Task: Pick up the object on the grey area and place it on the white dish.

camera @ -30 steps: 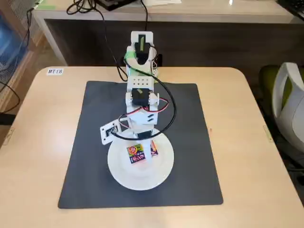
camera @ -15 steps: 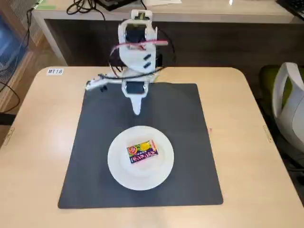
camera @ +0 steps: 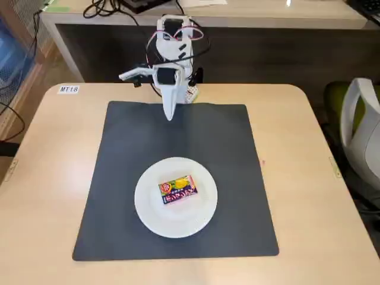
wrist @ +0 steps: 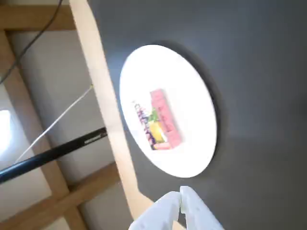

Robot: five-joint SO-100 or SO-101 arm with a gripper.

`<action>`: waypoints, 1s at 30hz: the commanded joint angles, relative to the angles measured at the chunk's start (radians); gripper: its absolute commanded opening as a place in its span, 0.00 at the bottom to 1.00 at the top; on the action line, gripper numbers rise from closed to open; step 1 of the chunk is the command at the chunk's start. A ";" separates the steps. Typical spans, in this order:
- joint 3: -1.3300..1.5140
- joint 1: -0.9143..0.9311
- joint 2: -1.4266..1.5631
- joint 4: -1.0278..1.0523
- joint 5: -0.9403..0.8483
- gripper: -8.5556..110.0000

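Observation:
The small yellow and red-pink packet (camera: 177, 189) lies flat in the middle of the white dish (camera: 148, 208). The dish sits on the front half of the dark grey mat (camera: 178, 136). My white gripper (camera: 170, 113) is folded back at the mat's far edge, well away from the dish, with its fingers together and nothing between them. In the wrist view the packet (wrist: 160, 120) rests on the dish (wrist: 192, 105), the mat (wrist: 249, 57) spreads behind, and my gripper (wrist: 182, 203) shows shut at the bottom edge.
The mat lies on a light wooden table (camera: 53, 148) with a label "MT18" (camera: 68, 89) at its far left. A desk with cables (camera: 113, 9) stands behind the arm. A chair (camera: 362, 130) stands at the right.

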 commanded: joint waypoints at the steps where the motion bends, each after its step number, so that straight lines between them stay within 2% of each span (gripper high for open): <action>1: 0.144 0.006 0.112 -0.054 -0.035 0.07; 10: 0.503 0.008 0.468 -0.083 -0.049 0.07; 25: 0.614 0.009 0.468 -0.130 -0.091 0.07; 28: 0.615 0.003 0.468 -0.132 -0.098 0.11; 30: 0.615 0.000 0.468 -0.132 -0.104 0.08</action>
